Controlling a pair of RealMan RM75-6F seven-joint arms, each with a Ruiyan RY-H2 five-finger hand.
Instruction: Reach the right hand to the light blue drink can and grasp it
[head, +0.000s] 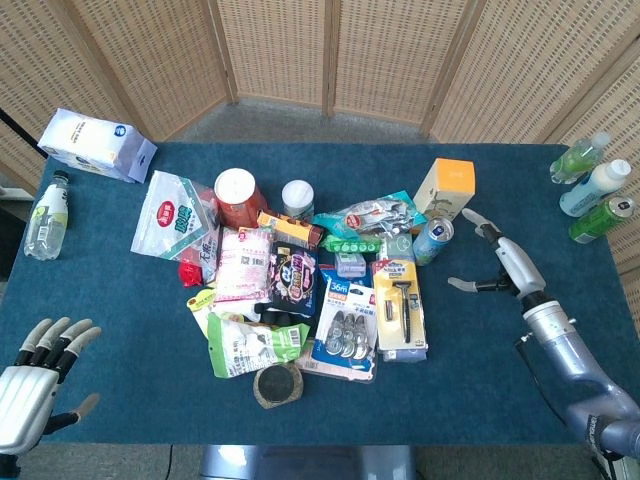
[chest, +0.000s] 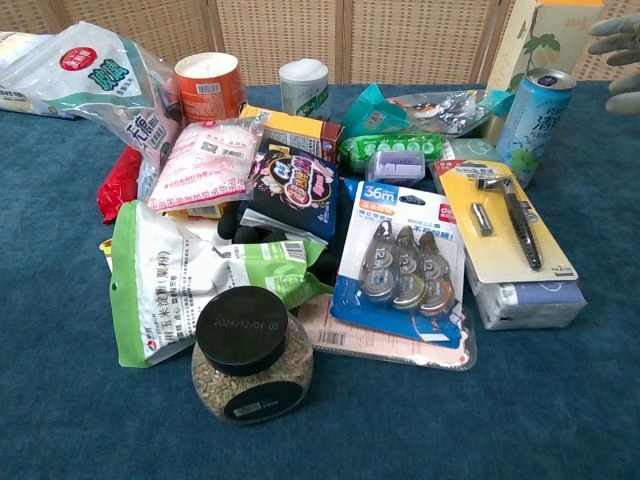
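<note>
Nearest to us, our left hand (head: 28, 385) hovers over the near left corner of the table (head: 120, 330), fingers spread and holding nothing. Going further, we see the jar with the black lid (chest: 250, 355) at the front of the pile, then the pack of correction tapes (chest: 402, 262) and the razor on its yellow card (chest: 505, 218). Behind the razor stands the light blue can (chest: 533, 122), upright, with the tall carton (chest: 540, 40) just behind it. Our right hand (head: 500, 262) hovers near the can on its right side, apart from it, with fingers and thumb open and nothing between them.

We think the risks are these: the can is tall and light, so a finger that arrives first on one side may push it over onto the razor card. The carton stands very close, so the fingers may catch it instead, or knock it. If the hand closes too high, near the rim, the can may slip out
</note>
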